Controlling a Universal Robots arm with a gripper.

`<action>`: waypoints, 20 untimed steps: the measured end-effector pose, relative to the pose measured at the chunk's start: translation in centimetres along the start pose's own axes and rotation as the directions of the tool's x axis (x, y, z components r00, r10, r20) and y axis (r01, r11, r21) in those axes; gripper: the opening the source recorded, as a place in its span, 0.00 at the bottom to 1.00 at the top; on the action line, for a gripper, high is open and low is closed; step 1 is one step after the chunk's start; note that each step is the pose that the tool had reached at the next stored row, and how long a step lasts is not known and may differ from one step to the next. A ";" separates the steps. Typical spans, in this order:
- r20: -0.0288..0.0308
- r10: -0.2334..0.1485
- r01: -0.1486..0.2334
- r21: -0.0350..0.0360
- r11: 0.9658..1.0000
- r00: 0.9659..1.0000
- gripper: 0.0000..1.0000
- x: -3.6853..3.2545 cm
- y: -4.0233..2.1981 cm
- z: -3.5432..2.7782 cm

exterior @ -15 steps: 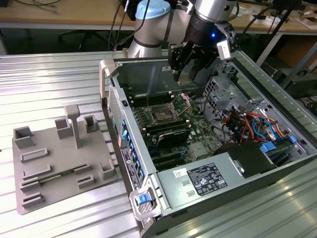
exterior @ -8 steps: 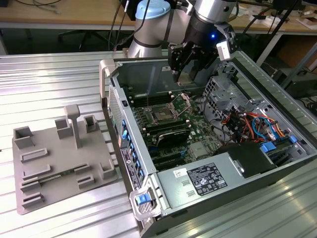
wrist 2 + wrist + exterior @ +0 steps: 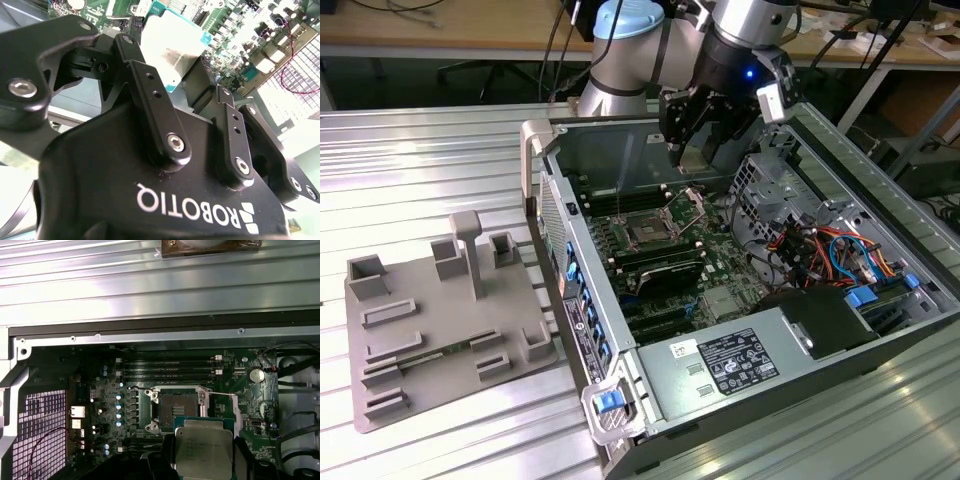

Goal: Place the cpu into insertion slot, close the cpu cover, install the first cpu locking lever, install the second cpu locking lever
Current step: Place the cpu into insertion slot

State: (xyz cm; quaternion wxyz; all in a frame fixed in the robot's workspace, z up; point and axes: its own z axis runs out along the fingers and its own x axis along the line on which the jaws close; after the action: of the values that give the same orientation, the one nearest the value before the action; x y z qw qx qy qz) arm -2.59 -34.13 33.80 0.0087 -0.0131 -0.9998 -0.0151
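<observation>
1. Claw (image 3: 204, 462) pinches the cpu (image 3: 203, 444) by two opposite edges, with a black finger (image 3: 167, 457) pressed against each side. The chip's silver-grey metal top faces the first wrist camera.
2. Seen in the exterior view, the claw (image 3: 695, 145) hangs just inside the open computer case (image 3: 610, 150), above the far part of the motherboard (image 3: 100, 405). The cpu is up in the air, clear of the board.
3. On that green board lies the insertion slot (image 3: 177, 407), a dark square pin field inside a silver rim. It is uncovered, and the chip is not seated in it. In the first wrist view the cpu hovers just beside the slot.
4. At the slot's edge the cpu cover (image 3: 686, 206) stands tilted up, on the side toward the exterior view's right.
5. Long black RAM slots (image 3: 170, 370) run between the insertion slot and the case wall. A round coin cell (image 3: 256, 375) sits near their end.
6. Outside the case, a grey moulded holder tray (image 3: 430, 320) rests on the ribbed metal desk (image 3: 420, 150), at the exterior view's left and well apart from the claw.
</observation>
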 end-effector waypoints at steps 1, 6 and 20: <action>0.000 0.000 0.000 0.000 1.000 1.000 0.55 0.00 0.00 0.02; 0.000 0.000 0.000 0.001 1.000 1.000 0.55 0.00 -0.01 0.14; 0.000 0.000 0.000 0.006 1.000 1.000 0.55 -0.01 -0.02 0.46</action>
State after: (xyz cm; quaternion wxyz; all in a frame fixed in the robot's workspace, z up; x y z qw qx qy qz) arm -2.59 -34.13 33.33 0.0087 -0.0131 -0.9998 -0.0120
